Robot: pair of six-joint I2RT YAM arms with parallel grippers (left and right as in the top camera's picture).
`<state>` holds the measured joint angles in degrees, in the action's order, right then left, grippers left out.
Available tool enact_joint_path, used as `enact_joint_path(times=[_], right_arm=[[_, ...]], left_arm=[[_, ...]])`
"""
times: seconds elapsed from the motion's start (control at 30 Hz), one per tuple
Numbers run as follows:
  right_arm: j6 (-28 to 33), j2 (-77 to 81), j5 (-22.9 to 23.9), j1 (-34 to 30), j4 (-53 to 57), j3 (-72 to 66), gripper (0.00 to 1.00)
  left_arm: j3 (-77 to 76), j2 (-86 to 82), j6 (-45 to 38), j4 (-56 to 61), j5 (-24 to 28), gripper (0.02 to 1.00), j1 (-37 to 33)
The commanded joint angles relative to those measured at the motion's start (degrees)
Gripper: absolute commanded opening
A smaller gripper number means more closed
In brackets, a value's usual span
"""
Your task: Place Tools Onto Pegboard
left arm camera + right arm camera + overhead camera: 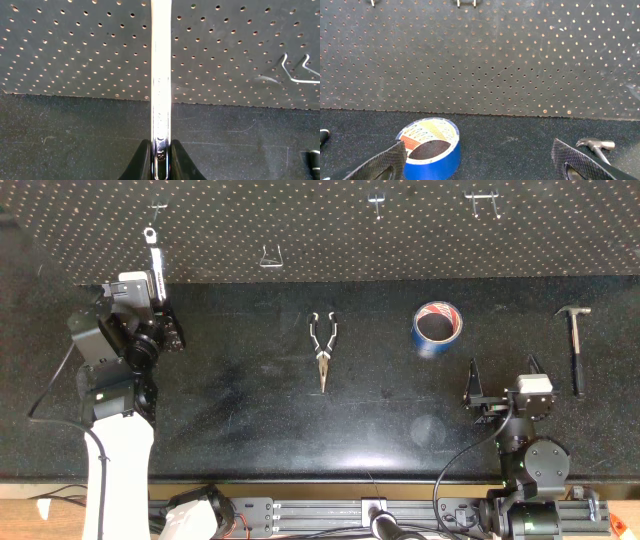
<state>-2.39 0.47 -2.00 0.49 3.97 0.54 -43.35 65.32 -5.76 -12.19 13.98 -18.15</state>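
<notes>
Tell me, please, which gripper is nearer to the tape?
Right. The right gripper sits open just short of the tape; the left gripper is far off across the table by the pegboard, shut on a wrench.

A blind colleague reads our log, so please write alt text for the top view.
The left gripper holds a wrench up at the pegboard, its ring end near a hook. On the black table lie pliers, a roll of blue tape and a hammer; the right gripper rests open between tape and hammer.
</notes>
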Motion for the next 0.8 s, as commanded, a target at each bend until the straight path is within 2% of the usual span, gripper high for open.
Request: enact_joint_path(times=[0.03, 0.23, 0.3, 0.43, 0.57, 0.8], right_arm=[[0.79, -0.42, 0.09, 0.46, 0.09, -0.31, 0.941], [0.79, -0.42, 0.09, 0.46, 0.09, -0.31, 0.941], [0.79, -0.42, 0.09, 0.46, 0.09, -0.31, 0.941], [0.79, -0.42, 0.09, 0.46, 0.09, -0.31, 0.941], [0.79, -0.42, 0.09, 0.46, 0.09, -0.31, 0.941], [0.79, -0.42, 0.09, 0.46, 0.09, -0.31, 0.941]], left_arm=[[-0.15, -4.83, -0.68, 0.35, 0.20, 0.027, 0.28], [-0.59, -6.25, -0.72, 0.59, 0.20, 0.027, 0.66], [-0.59, -6.10, -0.72, 0.87, -0.04, 0.027, 3.89], [-0.59, -5.38, -0.63, 1.99, -5.03, 0.025, 5.42], [-0.59, -5.38, 3.91, 1.29, -7.06, 0.025, 5.42], [-0.59, -4.46, 4.11, 0.15, -7.34, 0.027, 5.42]])
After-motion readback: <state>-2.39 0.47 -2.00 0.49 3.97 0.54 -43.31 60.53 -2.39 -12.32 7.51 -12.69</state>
